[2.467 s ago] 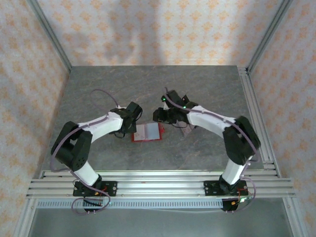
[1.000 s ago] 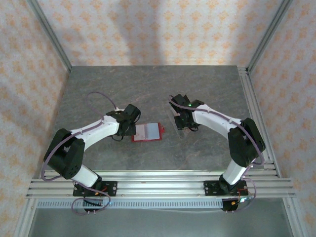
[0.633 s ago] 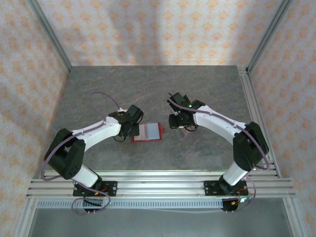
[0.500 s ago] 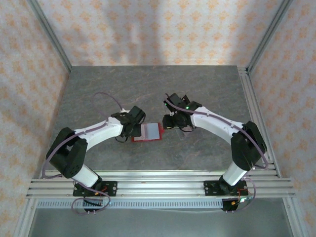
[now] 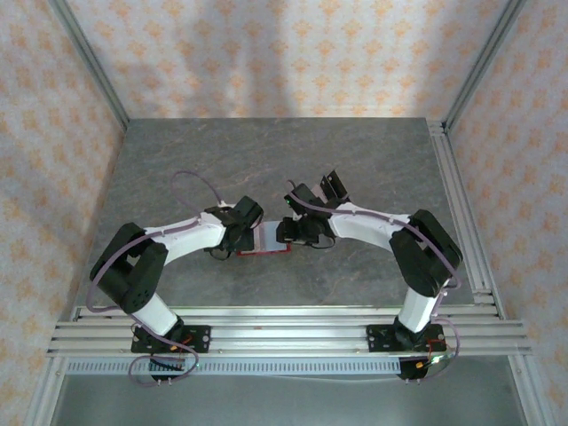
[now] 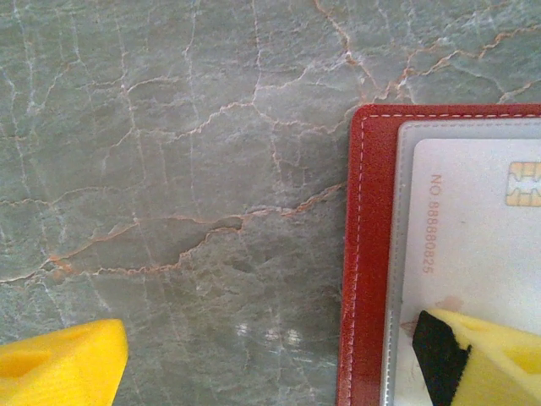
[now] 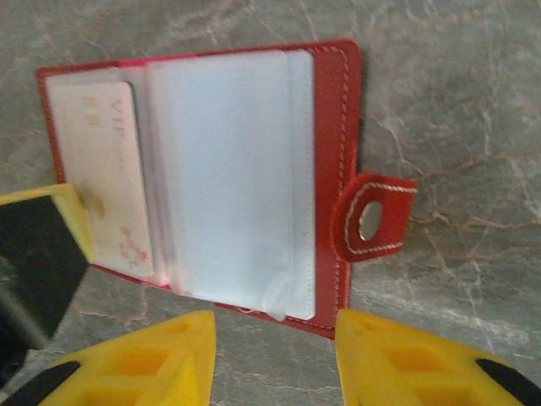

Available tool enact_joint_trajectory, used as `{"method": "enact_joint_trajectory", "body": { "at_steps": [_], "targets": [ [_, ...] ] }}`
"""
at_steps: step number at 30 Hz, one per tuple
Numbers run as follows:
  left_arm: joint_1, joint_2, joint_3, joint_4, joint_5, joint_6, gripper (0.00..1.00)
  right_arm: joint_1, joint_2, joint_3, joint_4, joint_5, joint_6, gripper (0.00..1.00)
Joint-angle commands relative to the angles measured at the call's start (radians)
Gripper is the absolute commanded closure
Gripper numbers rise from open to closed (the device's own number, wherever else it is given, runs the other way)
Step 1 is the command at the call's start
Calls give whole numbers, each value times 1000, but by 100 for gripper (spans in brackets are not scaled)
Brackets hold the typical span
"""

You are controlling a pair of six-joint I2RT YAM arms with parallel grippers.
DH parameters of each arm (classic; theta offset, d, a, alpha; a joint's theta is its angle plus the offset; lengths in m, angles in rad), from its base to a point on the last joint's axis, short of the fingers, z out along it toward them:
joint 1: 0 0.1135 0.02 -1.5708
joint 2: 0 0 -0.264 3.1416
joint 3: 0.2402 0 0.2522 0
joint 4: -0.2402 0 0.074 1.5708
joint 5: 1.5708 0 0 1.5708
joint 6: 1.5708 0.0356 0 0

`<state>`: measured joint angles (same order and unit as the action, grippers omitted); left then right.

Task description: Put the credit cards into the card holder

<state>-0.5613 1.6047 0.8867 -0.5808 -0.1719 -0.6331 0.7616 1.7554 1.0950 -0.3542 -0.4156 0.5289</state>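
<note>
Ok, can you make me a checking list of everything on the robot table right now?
Surface: grey marbled table.
Job's things: red card holder lying open; one credit card tucked in a clear sleeve.
Clutter: dark, open wallet-like object behind the right gripper.
Grippers: left gripper open, one finger resting on the sleeved card; right gripper partly open, empty, at the holder's edge.
Cables: purple cable looping over the left arm.
Surroundings: patterned walls, metal rails.
</note>
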Motion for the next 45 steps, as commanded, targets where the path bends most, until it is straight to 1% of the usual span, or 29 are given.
{"method": "enact_joint_trajectory", "body": {
  "at_steps": [1,10,28,36,45],
  "targets": [
    [-2,17,-23,0,-41,-20,10,8,-20,-41,68,-12,61,60],
    [-2,29,-12,-2,-39,-11,10,27,-28,-96,145,-34,127,66],
    [-2,27,-24,6,-39,-8,10,33,19,-70,179,-49,146,76],
    [-2,27,-27,10,-37,-8,10,35,25,-89,192,-58,153,76],
    [-2,30,-26,13,-36,-5,10,36,-43,-149,202,-53,176,74]
  ]
}}
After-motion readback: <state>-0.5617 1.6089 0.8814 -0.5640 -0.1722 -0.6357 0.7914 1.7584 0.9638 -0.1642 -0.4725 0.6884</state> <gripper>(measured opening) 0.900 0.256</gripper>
